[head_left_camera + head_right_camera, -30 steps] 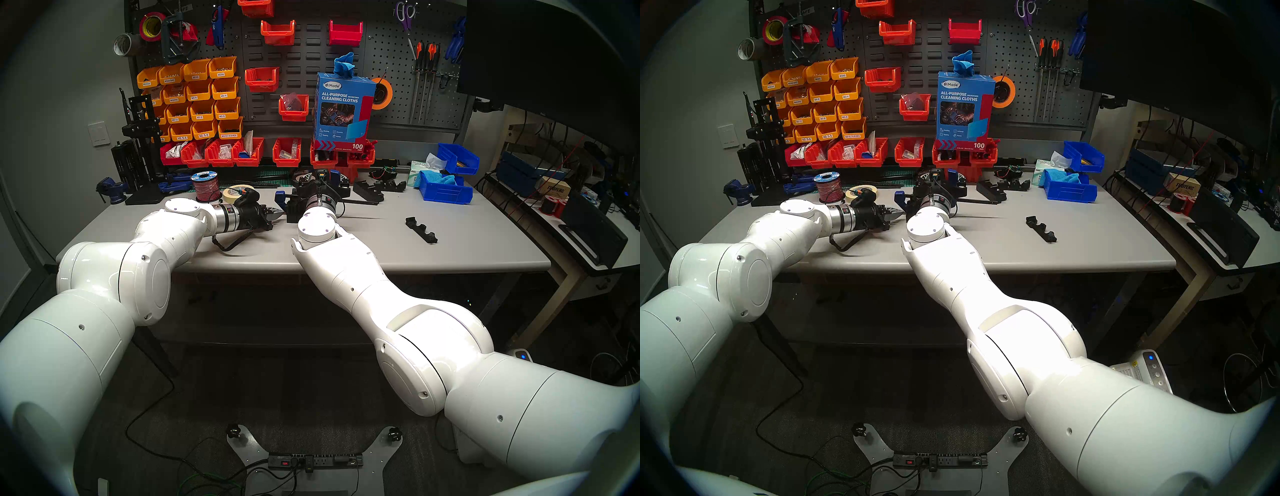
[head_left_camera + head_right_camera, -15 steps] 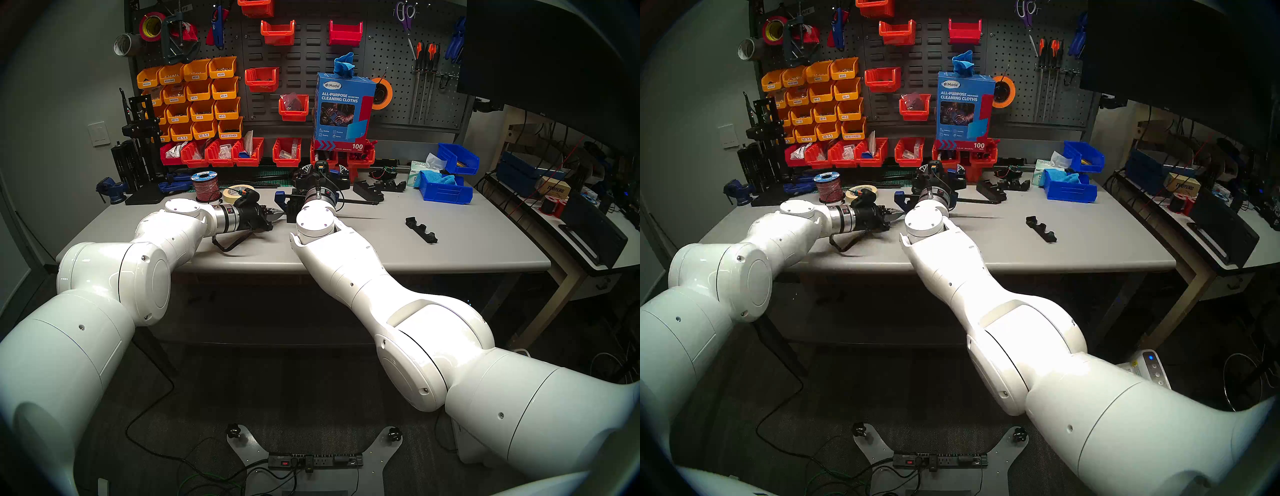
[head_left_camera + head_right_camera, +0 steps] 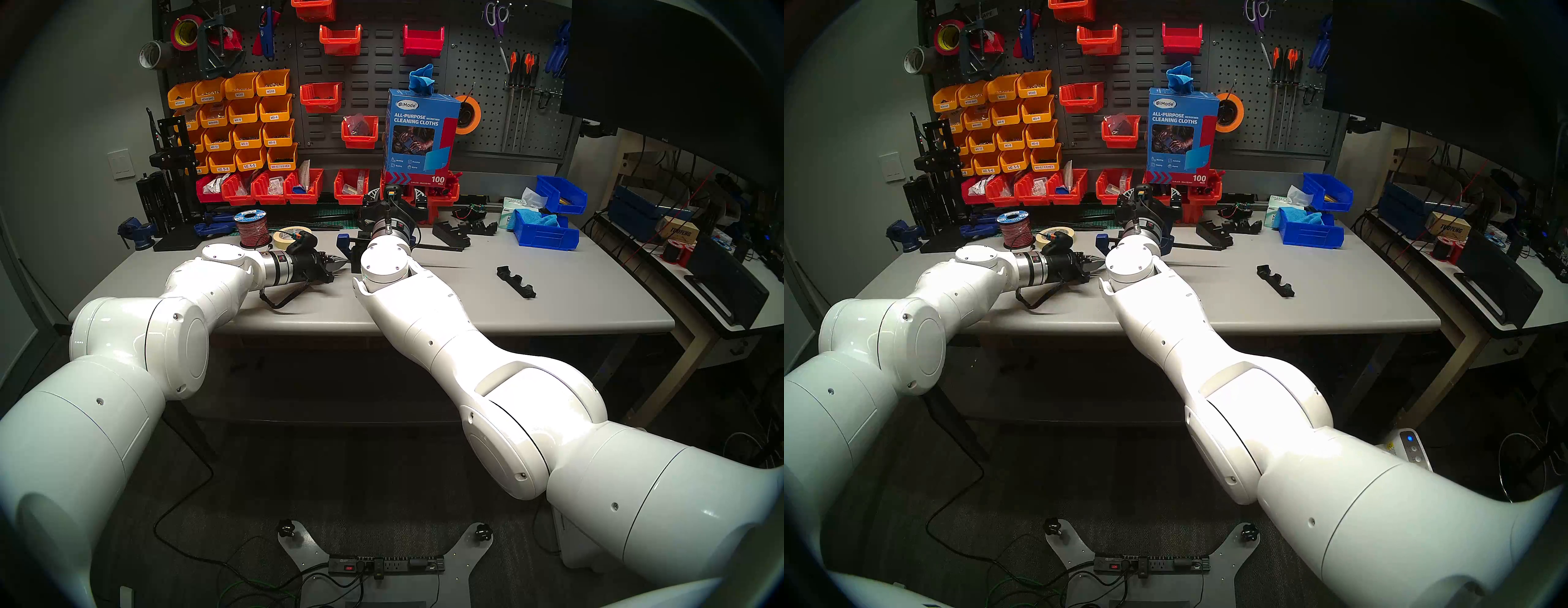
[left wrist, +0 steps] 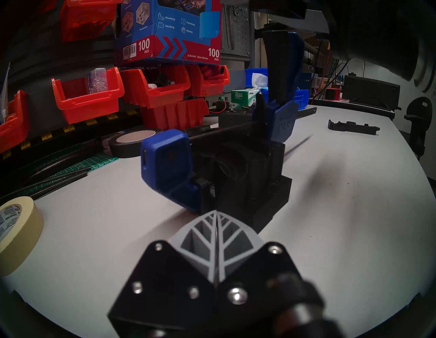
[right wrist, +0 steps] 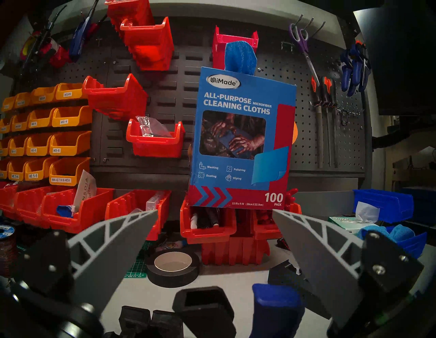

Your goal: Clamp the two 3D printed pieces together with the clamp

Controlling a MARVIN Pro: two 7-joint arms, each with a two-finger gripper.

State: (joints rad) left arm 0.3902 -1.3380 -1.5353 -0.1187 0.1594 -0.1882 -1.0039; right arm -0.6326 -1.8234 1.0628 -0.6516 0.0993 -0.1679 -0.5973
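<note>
clamp handle upright; bar runs along table

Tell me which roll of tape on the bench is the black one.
The black tape roll lying flat by the green cutting mat near the red bins. The other, the masking tape roll, is cream-coloured and sits nearer the left gripper.

clamp is bright blue with black bar; printed pieces are black; bins red; masking tape cream
</note>
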